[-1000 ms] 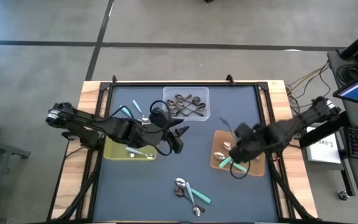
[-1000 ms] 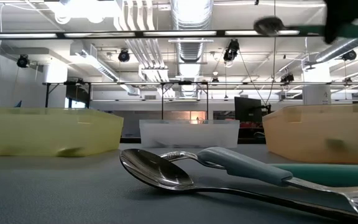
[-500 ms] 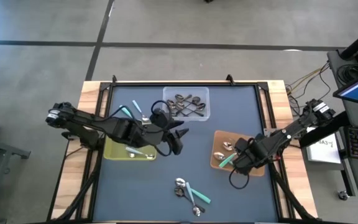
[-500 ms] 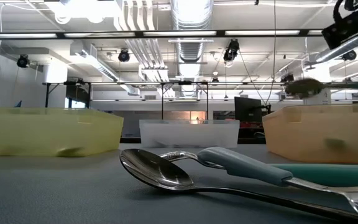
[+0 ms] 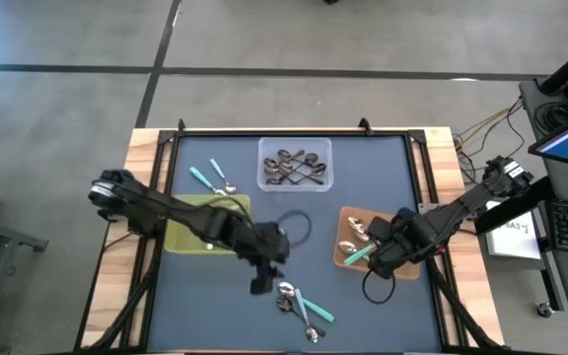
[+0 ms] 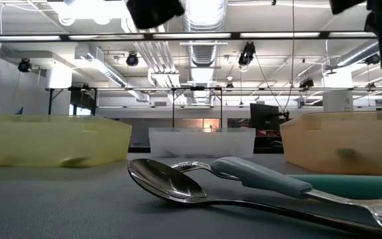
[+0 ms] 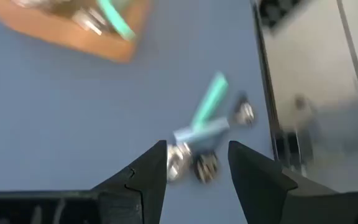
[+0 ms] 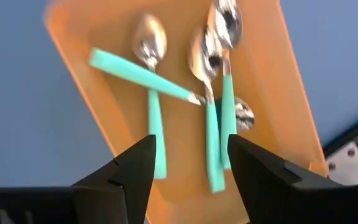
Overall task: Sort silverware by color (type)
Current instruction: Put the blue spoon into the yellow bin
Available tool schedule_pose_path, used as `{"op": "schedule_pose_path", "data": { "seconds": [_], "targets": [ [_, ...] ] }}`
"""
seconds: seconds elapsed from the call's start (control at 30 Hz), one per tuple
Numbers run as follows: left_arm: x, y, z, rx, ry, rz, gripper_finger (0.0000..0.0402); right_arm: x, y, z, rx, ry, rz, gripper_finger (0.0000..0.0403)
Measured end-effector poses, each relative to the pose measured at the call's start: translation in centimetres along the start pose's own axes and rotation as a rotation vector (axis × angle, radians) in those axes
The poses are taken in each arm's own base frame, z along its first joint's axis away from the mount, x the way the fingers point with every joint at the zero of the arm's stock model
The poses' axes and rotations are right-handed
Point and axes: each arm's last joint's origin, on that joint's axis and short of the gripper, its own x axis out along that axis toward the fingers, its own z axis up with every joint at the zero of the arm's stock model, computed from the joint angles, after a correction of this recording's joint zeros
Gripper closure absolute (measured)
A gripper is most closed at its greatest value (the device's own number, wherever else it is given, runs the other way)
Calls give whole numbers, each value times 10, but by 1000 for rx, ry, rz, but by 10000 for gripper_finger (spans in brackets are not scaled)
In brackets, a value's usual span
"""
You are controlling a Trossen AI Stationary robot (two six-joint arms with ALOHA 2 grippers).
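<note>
A small heap of silverware [image 5: 299, 304] lies on the blue mat near the front edge; it has one teal-green handle, one pale-blue handle [image 6: 264, 178] and shiny heads [image 6: 168, 182]. My left gripper [image 5: 260, 283] hangs open above and just left of the heap [image 7: 201, 134], touching nothing. My right gripper [image 5: 385, 260] stands open, pointing down over the orange-brown tray [image 5: 402, 272], where several teal-handled spoons [image 8: 213, 124] lie flat. Two more spoons [image 5: 211, 178] rest on the mat at the far left.
A clear tray [image 5: 323, 150] with dark metal spoons stands at the far middle. A yellow tray [image 5: 187, 237] sits left of centre, partly under my left arm. Bare mat lies between the trays and the heap. The wooden table frame [image 5: 146, 148] borders the mat.
My left gripper has swung from beside the clear tray toward the near edge and down, tipping over the heap of silverware. My right gripper has sunk over the orange-brown tray and let go of a teal-handled spoon, which now lies in that tray.
</note>
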Motion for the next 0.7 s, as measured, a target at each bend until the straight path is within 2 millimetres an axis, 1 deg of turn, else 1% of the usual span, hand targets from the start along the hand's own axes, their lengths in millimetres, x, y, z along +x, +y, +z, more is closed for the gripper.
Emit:
{"op": "schedule_pose_path", "data": {
  "seconds": [0.1,0.23,0.3,0.4,0.5,0.57,0.7],
  "targets": [
    [27,-4,-10,67,105,-69,249,-9,2,4,-18,-44,19,214],
    [63,-11,-25,92,213,-138,249,-16,3,6,-40,-72,35,218],
    [78,-16,-33,101,252,-162,249,-17,4,6,-46,-74,39,220],
    [95,-24,-40,121,276,-170,249,-16,4,6,-46,-75,40,221],
    [110,-31,-37,183,268,-172,249,-16,5,7,-44,-82,50,220],
    [118,-34,-31,243,244,-157,249,-16,6,8,-32,-93,58,221],
    [135,-39,-20,406,247,-154,249,-16,6,8,9,-93,59,223]
  ]
}}
